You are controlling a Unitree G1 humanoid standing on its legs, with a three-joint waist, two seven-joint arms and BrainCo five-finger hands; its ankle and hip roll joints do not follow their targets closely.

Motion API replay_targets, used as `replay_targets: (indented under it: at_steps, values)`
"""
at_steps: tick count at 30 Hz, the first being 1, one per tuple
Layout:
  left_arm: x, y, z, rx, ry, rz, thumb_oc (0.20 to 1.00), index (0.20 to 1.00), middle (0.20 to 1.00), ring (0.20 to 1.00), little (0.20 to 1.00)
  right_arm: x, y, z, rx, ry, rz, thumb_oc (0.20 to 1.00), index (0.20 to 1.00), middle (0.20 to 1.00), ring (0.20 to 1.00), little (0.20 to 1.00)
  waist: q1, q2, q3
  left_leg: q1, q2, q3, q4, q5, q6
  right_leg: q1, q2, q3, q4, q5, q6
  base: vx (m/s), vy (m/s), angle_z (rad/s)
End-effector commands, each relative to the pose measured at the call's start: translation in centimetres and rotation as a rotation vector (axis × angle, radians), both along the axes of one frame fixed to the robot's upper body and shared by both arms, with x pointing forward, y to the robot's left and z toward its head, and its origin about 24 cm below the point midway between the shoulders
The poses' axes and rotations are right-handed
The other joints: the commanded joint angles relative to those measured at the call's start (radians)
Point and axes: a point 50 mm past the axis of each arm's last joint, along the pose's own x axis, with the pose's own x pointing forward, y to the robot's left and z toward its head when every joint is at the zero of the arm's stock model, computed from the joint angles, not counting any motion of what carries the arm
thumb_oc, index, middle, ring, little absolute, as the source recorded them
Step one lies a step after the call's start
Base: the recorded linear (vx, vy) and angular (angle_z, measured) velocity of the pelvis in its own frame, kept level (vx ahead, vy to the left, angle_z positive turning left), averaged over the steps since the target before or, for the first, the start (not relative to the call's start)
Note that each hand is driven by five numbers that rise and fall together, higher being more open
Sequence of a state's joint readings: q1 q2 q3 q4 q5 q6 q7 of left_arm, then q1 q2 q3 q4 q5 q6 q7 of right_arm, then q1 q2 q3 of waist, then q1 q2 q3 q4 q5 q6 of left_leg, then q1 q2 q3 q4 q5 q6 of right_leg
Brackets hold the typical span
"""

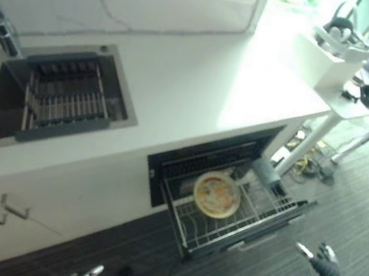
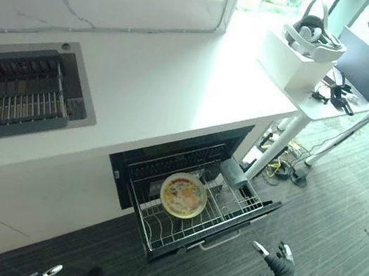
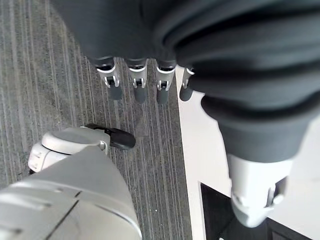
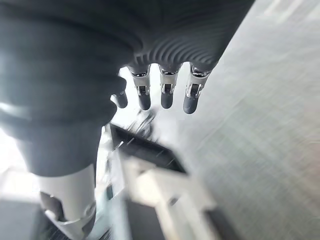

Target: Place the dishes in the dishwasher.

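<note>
So the plate (image 2: 184,195) sits flat-ish in the pulled-out dishwasher rack (image 2: 192,214) under the bench (image 2: 178,94), probably so it can't roll, while the empty right hand (image 2: 278,258), fingers straight, hangs at 4 o'clock and the left hand (image 3: 142,85) dangles relaxed, holding nothing.

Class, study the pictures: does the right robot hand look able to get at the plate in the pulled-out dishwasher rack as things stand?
Probably yes. The plate lies uncovered in the pulled-out rack, open from above, and the right robot hand, fingers relaxed and holding nothing, hangs over bare floor just beside the rack.
</note>
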State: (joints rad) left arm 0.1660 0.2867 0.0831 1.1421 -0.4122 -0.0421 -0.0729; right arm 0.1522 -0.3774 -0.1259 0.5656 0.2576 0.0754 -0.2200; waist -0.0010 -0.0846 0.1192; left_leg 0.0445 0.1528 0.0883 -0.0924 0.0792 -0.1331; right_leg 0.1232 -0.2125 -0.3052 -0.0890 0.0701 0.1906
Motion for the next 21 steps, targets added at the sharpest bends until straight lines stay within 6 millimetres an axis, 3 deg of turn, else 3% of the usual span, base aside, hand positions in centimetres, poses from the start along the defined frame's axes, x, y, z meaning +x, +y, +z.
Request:
replay_targets:
  at_steps: [1, 3, 6, 8, 14, 21]
  values:
    - [0.6, 0.2, 0.0, 0.037, 0.003, 0.009, 1.000, 1.000, 1.000, 1.000, 1.000, 3.9, 0.2, 1.6, 0.018, -0.132, -0.066, 1.000, 1.000, 1.000, 1.000, 1.000, 0.031, 0.022, 0.041, 0.061, 0.001, 0.086, 0.005, -0.142, 0.026, -0.009, 0.014, 0.010, 0.022, -0.059, 0.006, 0.05, -0.011, -0.15]
    - [1.0, 0.0, -0.1, 0.044, 0.005, 0.002, 1.000, 1.000, 1.000, 1.000, 1.000, 2.6, 1.0, -0.7, 0.109, -0.056, -0.123, 1.000, 1.000, 1.000, 1.000, 1.000, 0.039, 0.021, 0.037, 0.073, 0.002, 0.089, 0.005, -0.147, 0.028, 0.004, 0.016, 0.013, 0.017, -0.063, 0.002, 0.07, -0.037, -0.12]
    - [1.3, 0.1, 0.0, 0.050, 0.013, -0.005, 1.000, 1.000, 1.000, 1.000, 1.000, 1.6, 1.5, -2.3, 0.210, -0.021, -0.196, 1.000, 1.000, 1.000, 1.000, 1.000, 0.047, 0.024, 0.035, 0.081, 0.002, 0.087, 0.005, -0.146, 0.027, 0.014, 0.017, 0.008, 0.016, -0.065, -0.002, 0.06, -0.025, -0.04]
    - [1.4, 0.1, -0.1, 0.051, 0.024, -0.016, 1.000, 1.000, 1.000, 1.000, 1.000, 1.0, 1.5, -3.0, 0.150, 0.030, -0.196, 1.000, 1.000, 1.000, 1.000, 1.000, 0.056, 0.029, 0.032, 0.086, 0.000, 0.082, 0.005, -0.146, 0.027, 0.021, 0.018, 0.003, 0.015, -0.067, -0.005, 0.06, -0.014, -0.03]
    - [1.5, -0.3, -0.2, 0.044, 0.047, -0.054, 1.000, 1.000, 1.000, 1.000, 1.000, 1.1, 2.2, -4.0, 0.181, 0.106, -0.207, 1.000, 1.000, 1.000, 1.000, 1.000, 0.094, 0.050, 0.027, 0.092, -0.009, 0.060, 0.005, -0.142, 0.026, 0.040, 0.017, -0.023, 0.014, -0.073, -0.013, 0.05, -0.012, 0.01]
    - [0.9, 0.2, 0.0, 0.060, 0.090, -0.089, 1.000, 1.000, 1.000, 1.000, 1.000, 1.2, 0.7, -3.9, 0.190, 0.147, -0.276, 1.000, 1.000, 1.000, 1.000, 1.000, 0.151, 0.089, 0.021, 0.096, -0.024, 0.015, 0.005, -0.126, 0.026, 0.068, 0.004, -0.076, 0.019, -0.071, -0.010, 0.07, -0.014, 0.17]
